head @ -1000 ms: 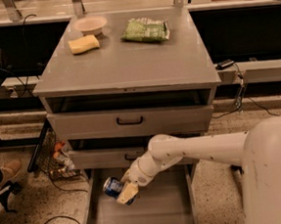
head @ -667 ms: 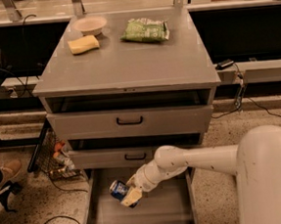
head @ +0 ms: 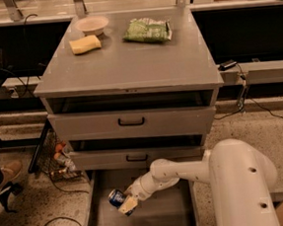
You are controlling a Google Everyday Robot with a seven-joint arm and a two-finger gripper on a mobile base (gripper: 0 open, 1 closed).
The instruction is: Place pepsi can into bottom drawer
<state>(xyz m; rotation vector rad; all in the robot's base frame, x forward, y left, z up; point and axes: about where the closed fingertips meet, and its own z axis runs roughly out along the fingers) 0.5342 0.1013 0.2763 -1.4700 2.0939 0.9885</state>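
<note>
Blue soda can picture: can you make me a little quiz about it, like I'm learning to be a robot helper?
1. True or false: the small blue metal pepsi can lies on the flat grey cabinet top.
2. Where is the robot's tool?
A) low over the open, wide grey bottom drawer, gripping the can
B) up on the cabinet top
C) on the floor beside the cabinet
3. Fill the gap: the crinkly chip bag on the cabinet top is coloured ____.

Key: 1 false, because the can is tilted in the tool above the drawer; 2 A; 3 green.
</note>
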